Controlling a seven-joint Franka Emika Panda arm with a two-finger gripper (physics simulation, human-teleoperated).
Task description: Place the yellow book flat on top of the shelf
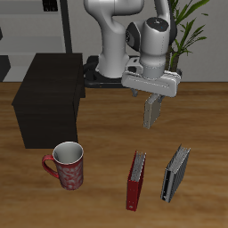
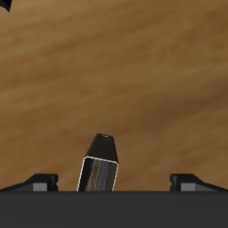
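The yellow book [image 1: 152, 113], thin and tan-grey, stands upright on the table directly under my gripper [image 1: 152, 94]. In the wrist view the book [image 2: 100, 165] shows end-on between the two fingertips [image 2: 40, 182], which stand wide apart on either side and do not touch it. The gripper [image 2: 116, 183] is open. The shelf [image 1: 49, 98], a large dark brown box with a flat top, stands at the table's back, away from the gripper, with nothing on its top.
A red patterned mug [image 1: 68, 166] stands near the front edge before the shelf. A red book [image 1: 135, 180] and a grey-and-black book [image 1: 175, 174] stand upright near the front edge, below the gripper in the exterior view.
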